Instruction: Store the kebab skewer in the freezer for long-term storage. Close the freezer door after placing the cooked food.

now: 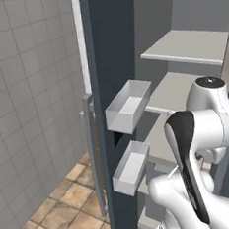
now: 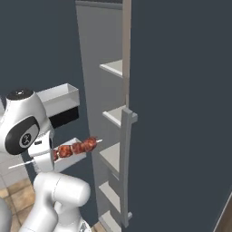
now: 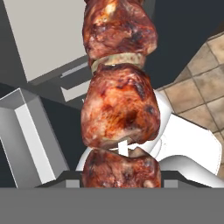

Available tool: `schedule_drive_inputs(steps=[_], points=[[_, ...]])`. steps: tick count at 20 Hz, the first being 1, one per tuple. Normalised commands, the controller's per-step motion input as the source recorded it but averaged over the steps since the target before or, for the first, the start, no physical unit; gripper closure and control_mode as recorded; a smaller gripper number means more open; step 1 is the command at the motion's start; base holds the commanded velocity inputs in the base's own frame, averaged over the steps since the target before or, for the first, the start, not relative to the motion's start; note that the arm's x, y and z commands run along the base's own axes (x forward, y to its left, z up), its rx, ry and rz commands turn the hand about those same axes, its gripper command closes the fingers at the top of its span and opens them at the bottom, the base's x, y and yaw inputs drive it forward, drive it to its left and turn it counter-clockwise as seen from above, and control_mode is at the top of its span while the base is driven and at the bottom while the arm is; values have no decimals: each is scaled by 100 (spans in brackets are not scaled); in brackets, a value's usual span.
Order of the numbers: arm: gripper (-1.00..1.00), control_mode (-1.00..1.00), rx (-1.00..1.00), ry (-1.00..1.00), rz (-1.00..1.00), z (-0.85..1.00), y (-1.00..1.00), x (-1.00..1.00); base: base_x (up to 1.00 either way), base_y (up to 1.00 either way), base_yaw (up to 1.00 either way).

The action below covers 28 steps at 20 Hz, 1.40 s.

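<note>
The kebab skewer [image 2: 77, 147] is a thin pale stick with reddish-brown meat chunks, held roughly level in front of the open freezer [image 2: 106, 90]. My gripper [image 2: 44, 157] is shut on it near the bare end, and the meat points toward the pale grey shelves [image 2: 113, 68]. In the hand view the meat chunks [image 3: 119, 109] run up the middle and the lowest sits between the fingers of my gripper [image 3: 119, 177]. The slate-blue freezer door [image 1: 111, 47] stands swung open on the left, with two grey bins [image 1: 130, 105] on its inner side and its long handle [image 1: 94, 153].
A grey tiled wall [image 1: 30, 95] and tan floor tiles [image 1: 62, 215] lie left of the open door. The plain slate-blue door [image 2: 181, 113] stands shut on the right with its vertical handle [image 2: 126, 167]. My own arm [image 1: 207, 127] covers the lower shelves.
</note>
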Motion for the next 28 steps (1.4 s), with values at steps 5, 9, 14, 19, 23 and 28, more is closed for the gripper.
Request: schedule_drive_inputs(steps=[5,9,14,19,23,28], points=[[100,100,0,0,0,0,0,0,4,0,9],[100,100,0,0,0,0,0,0,2,0,0],[100,100,0,0,0,0,0,0,2,0,0],[100,-100,0,-7,1,-5,0,21,12,0,0],[100,-100,0,-4,8,0,-8,38,0,0,0],[100,-100,-2,-2,2,-7,-27,31,0,0,0]])
